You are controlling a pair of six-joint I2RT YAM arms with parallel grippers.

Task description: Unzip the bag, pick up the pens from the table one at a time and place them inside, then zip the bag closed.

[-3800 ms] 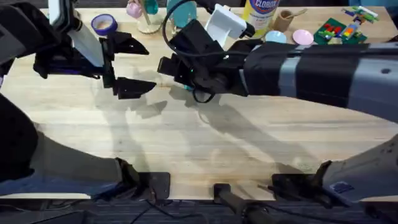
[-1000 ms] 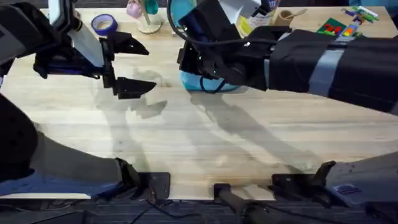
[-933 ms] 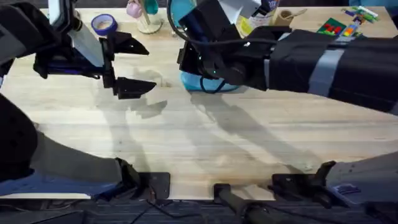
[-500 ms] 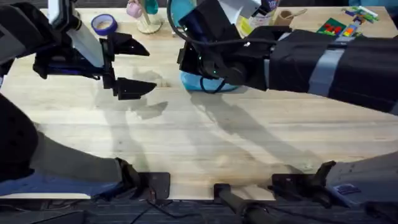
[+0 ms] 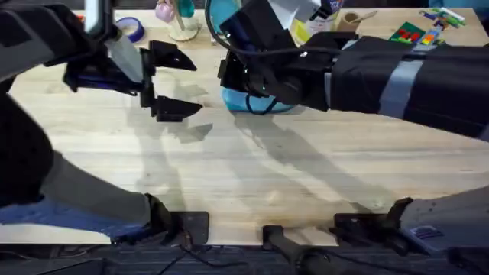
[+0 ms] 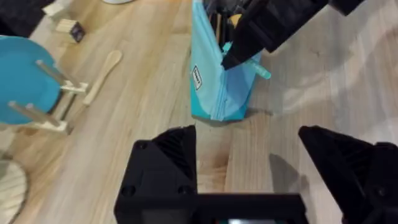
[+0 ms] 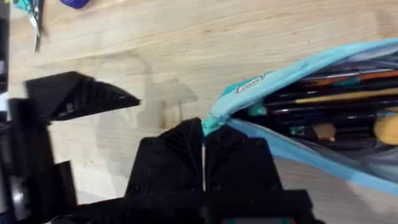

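Note:
The turquoise bag (image 5: pixel 263 101) lies on the table (image 5: pixel 267 183) beyond the middle, its zipper open. In the right wrist view several pens (image 7: pixel 323 96) lie inside the bag (image 7: pixel 298 68). My right gripper (image 7: pixel 203 146) is shut on the bag's near end, by the zipper. The left wrist view shows that black gripper (image 6: pixel 261 37) over the bag (image 6: pixel 214 81). My left gripper (image 5: pixel 197 86) hangs open to the left of the bag, nothing between its fingers (image 6: pixel 168 162).
A teal plate (image 6: pixel 22 74) stands in a wooden rack beside a wooden spoon (image 6: pixel 102 65). A purple tape roll (image 5: pixel 130 27) and coloured bricks (image 5: pixel 416 32) sit along the far edge. Scissors (image 7: pixel 34 15) lie left of the bag.
My left arm has shifted a little to the right, toward the bag, still open. Since the oldest frame the right gripper shut and rose a little; lately it holds still.

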